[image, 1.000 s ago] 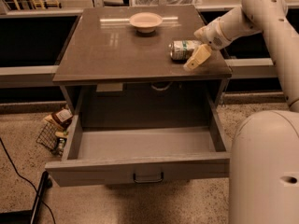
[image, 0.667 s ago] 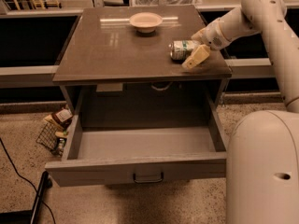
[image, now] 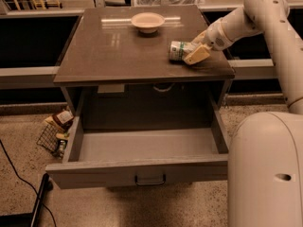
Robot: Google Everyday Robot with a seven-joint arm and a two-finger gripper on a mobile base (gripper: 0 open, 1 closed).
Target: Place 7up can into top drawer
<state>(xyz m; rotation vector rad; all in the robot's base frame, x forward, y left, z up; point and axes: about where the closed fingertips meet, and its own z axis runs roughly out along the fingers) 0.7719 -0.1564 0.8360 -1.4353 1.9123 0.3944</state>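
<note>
Tool (image: 193, 49) against 7up can (image: 178, 50) — tabletop (image: 113, 53)

Tabletop (image: 113, 56): bowl (image: 147, 21), 7up can (image: 178, 50), gripper (image: 194, 51) at can.

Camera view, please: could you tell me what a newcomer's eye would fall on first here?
The top drawer gapes wide open at the front of the grey cabinet. Above it, the gripper is right at the 7up can, which lies on its side at the right of the cabinet top. A shallow beige bowl stands at the back of that top.
</note>
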